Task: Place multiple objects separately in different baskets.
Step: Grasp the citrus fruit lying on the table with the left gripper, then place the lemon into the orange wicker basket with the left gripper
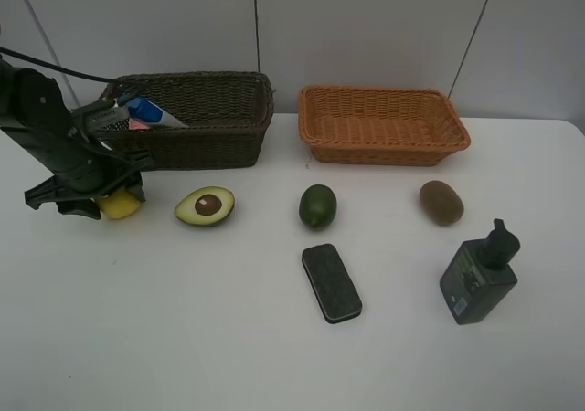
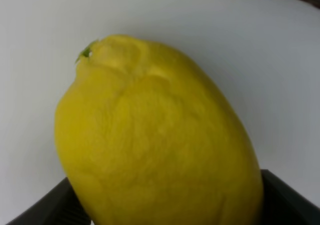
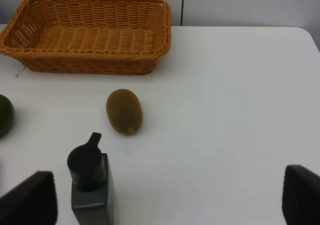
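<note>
Left hand (image 1: 111,197) grips the dimpled oval yellow lemon (image 2: 155,145); right hand (image 3: 165,197) gapes wide over smooth table (image 3: 240,110)

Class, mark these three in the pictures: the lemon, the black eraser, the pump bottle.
yellow lemon (image 2: 160,135): left wrist view, middle of its rind.
black eraser (image 1: 331,282): exterior high view, centre of its top.
pump bottle (image 1: 475,288): exterior high view, front of its body.

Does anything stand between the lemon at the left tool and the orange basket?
Partly. The right front corner of the dark brown basket juts about into the straight line from the lemon, in the left tool, to the orange basket; the halved avocado lies just beside that line.
</note>
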Controlling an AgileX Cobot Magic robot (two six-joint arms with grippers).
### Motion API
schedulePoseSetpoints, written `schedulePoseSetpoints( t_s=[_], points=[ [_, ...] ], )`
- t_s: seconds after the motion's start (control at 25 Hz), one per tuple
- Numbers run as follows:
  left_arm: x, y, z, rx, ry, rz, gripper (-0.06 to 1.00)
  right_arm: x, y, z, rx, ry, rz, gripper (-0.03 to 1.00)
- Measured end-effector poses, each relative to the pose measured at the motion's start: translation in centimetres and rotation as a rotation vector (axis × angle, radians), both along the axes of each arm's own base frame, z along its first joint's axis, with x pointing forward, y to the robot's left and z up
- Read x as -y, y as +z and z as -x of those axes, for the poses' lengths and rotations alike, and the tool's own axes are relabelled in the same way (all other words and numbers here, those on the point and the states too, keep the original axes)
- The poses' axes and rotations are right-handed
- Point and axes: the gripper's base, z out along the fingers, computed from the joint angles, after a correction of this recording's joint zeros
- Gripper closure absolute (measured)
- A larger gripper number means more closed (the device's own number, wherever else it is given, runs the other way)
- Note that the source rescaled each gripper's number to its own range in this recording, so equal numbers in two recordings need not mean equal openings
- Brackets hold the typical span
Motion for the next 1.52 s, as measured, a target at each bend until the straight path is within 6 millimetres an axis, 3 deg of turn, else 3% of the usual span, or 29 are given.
schedulePoseSetpoints(
  t_s=[0.16,0.28,0.48,0.64,0.8,1.0,1.16,1.28,1.52],
  points=[
    [-0.2,2.6,1.1,-0.038,-0.048,-0.023,0.25,0.0,0.0,0.0,0.0,0.0,0.0,-0.01],
    [-0.4,6.5,2.5,-0.017,-0.079,-0.026,0.25,0.0,0.0,0.0,0.0,0.0,0.0,-0.01],
    [-0.5,13.5,4.4,0.164,-0.122,-0.009,0.25,0.0,0.0,0.0,0.0,0.0,0.0,-0.01],
    [-0.2,18.1,3.3,0.309,-0.157,0.0,0.25,0.0,0.0,0.0,0.0,0.0,0.0,-0.01],
    [0.5,20.8,0.2,0.4,-0.207,0.009,0.25,0.0,0.0,0.0,0.0,0.0,0.0,-0.01],
    [2.3,21.7,-4.2,0.425,-0.252,0.105,0.25,0.0,0.0,0.0,0.0,0.0,0.0,-0.01],
    [6.2,21.6,-6.7,0.452,-0.372,0.152,0.25,0.0,0.0,0.0,0.0,0.0,0.0,-0.01],
    [10.5,21.4,-8.2,0.485,-0.47,0.178,0.25,0.0,0.0,0.0,0.0,0.0,0.0,-0.01],
    [20.6,17.7,-10.5,0.548,-0.648,0.216,0.25,0.0,0.0,0.0,0.0,0.0,0.0,-0.01]
  ],
)
